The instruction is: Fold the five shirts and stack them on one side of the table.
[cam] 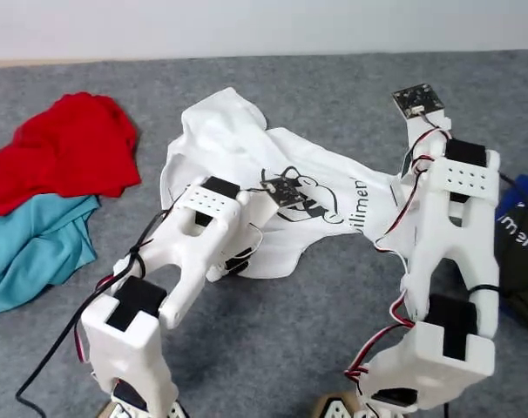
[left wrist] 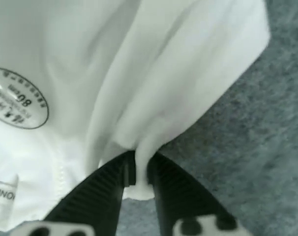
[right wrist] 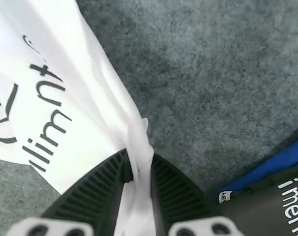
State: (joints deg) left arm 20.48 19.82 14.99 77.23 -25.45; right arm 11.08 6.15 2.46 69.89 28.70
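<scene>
White shirt (cam: 238, 148), centre frame, clamped at edges by closed left gripper (left wrist: 136, 179) and closed right gripper (right wrist: 137, 172).

In the high view the left arm (cam: 190, 248) covered the near hem of the white shirt (cam: 233, 139). The right arm (cam: 447, 226) hid that shirt's right corner and the end of its print. The red shirt (cam: 68, 152) and the teal shirt (cam: 33, 248) ran off the picture's left edge. The black shirt (cam: 521, 252) and the blue shirt (cam: 527, 187) were cut by its right edge and lay partly behind the right arm. The bottom edge cut off both arms' bases. In the left wrist view a round label (left wrist: 18, 101) was cut at the edge.
</scene>
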